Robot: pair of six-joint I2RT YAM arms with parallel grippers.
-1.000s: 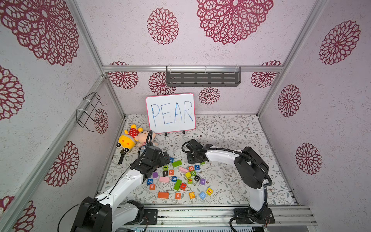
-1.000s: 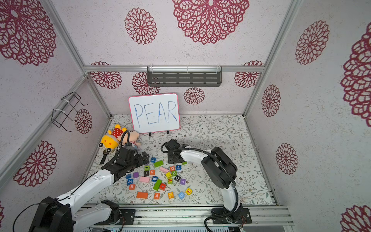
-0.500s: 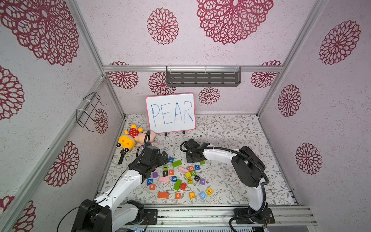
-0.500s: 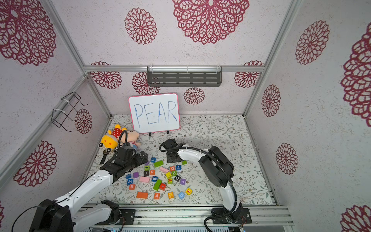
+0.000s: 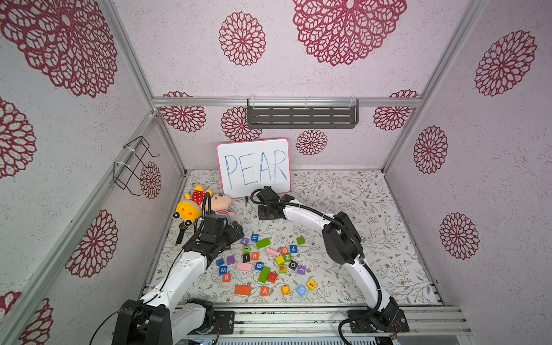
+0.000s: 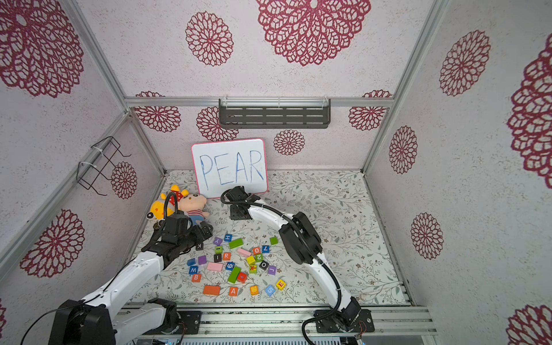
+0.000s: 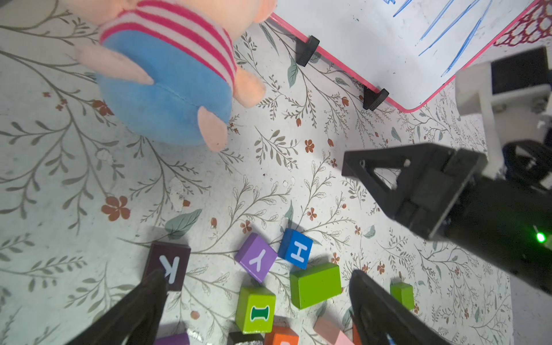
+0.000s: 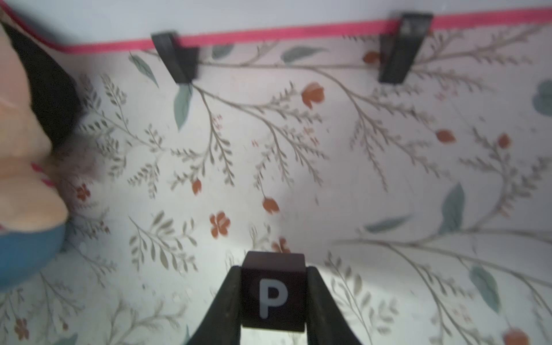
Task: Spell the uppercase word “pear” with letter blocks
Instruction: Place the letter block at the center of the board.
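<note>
Jaws of the right gripper [image 8: 273, 268], mid-frame under the whiteboard [image 5: 254, 167] in both top views, clamp the P block [image 8: 273, 295]; left gripper [image 7: 257, 274] gapes empty. Likely placing P: next, lower squarely, release.

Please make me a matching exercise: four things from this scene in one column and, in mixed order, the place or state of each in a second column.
Things
1. P block
2. A block
3. R block
4. left gripper

Places or states
a. open, holding nothing
b. beside the black I block
c. clamped in the right gripper
d. next to the plain orange oblong, near the front edge

Pairs: 1-c, 2-d, 3-b, 4-a
</note>
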